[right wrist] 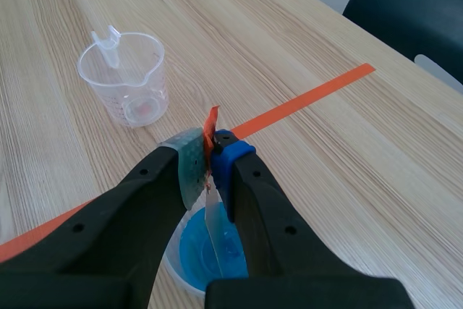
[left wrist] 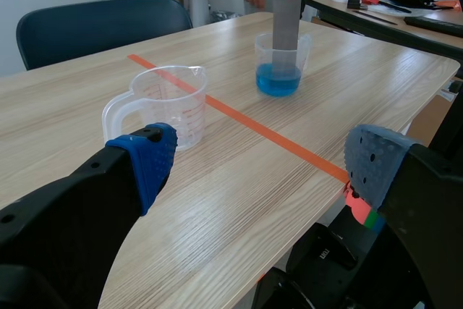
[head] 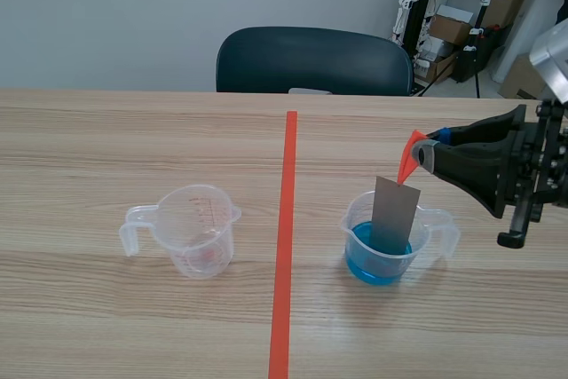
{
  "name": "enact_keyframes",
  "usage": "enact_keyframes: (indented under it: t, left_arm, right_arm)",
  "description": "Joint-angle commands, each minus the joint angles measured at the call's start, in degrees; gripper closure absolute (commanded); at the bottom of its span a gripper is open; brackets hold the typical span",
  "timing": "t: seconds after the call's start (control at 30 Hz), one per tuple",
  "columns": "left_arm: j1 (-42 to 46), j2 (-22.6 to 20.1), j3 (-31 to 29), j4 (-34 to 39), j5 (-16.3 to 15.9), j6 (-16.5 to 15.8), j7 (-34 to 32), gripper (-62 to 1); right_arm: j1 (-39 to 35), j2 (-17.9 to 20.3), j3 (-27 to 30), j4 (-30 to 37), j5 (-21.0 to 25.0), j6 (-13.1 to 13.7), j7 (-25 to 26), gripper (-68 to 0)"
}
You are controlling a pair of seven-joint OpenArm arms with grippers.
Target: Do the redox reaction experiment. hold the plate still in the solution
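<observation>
Steady hold: right pincer [head: 424,150] clamps plate [head: 396,212] top, plate dipped in beaker [head: 348,219] solution [head: 377,265]; keep it upright, off beaker wall; left pincer [left wrist: 262,163] wide, empty.

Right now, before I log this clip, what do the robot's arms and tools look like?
Both grippers are black. The left tool has two thick, tapering black fingers, each tipped with a blue dotted pad. The right tool has the same black fingers with small round holes, one grey-green dotted pad and one blue pad.
</observation>
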Motion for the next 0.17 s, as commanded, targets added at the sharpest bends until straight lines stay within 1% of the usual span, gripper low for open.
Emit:
enact_keyframes:
  t: [0.0,0.13]
  left_arm:
    - [0.5,0.1,-0.1,0.7,-0.3,-0.1,-2.6,-49.1]
    - [0.5,0.1,-0.1,0.7,-0.3,-0.1,-2.6,-49.1]
  right_arm:
    - [0.7,0.6,0.7,0.5,0.3,0.0,1.1,-0.2]
    - [0.7,0.6,0.7,0.5,0.3,0.0,1.5,-0.2]
